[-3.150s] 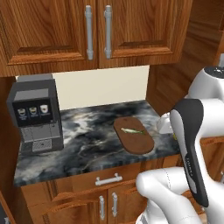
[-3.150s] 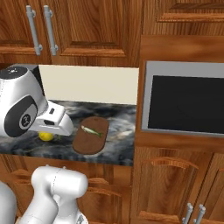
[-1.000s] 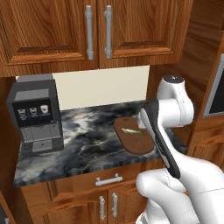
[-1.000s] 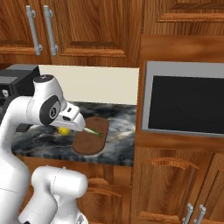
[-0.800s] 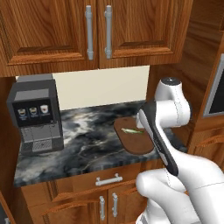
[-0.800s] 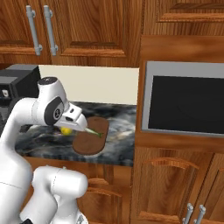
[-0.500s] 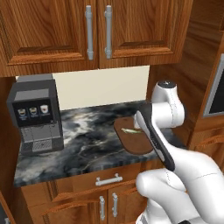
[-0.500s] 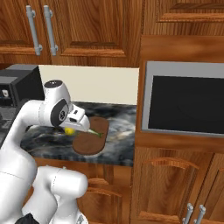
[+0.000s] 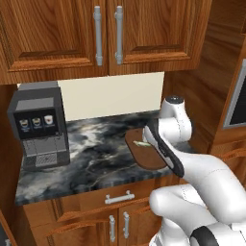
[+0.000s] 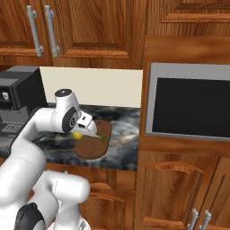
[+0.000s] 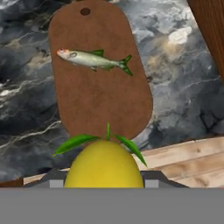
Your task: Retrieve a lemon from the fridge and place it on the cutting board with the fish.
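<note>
The yellow lemon (image 11: pixel 104 165), with green leaves at its top, sits between the fingers of my gripper (image 10: pixel 81 131), which is shut on it. In the hand view it hangs above the near end of the reddish-brown oval cutting board (image 11: pixel 98 94). The pale silvery fish (image 11: pixel 93 59) lies across the board's far half. From the right base view the lemon (image 10: pixel 77 134) is over the left edge of the cutting board (image 10: pixel 92 147), beside the fish (image 10: pixel 99 138). My arm covers part of the cutting board (image 9: pixel 144 157) in the left base view. The fridge is out of view.
A dark marble counter (image 9: pixel 96 153) carries the board. A black coffee machine (image 9: pixel 38 127) stands at its left end. A built-in microwave (image 10: pixel 193 108) fills the wooden wall to the right. Upper cabinets (image 9: pixel 105 33) hang above, and the counter's front edge (image 11: pixel 183 157) runs just beyond the board.
The arm has swung further toward the counter, carrying the lemon from left of the board to over its near edge. The grip on the lemon is unchanged.
</note>
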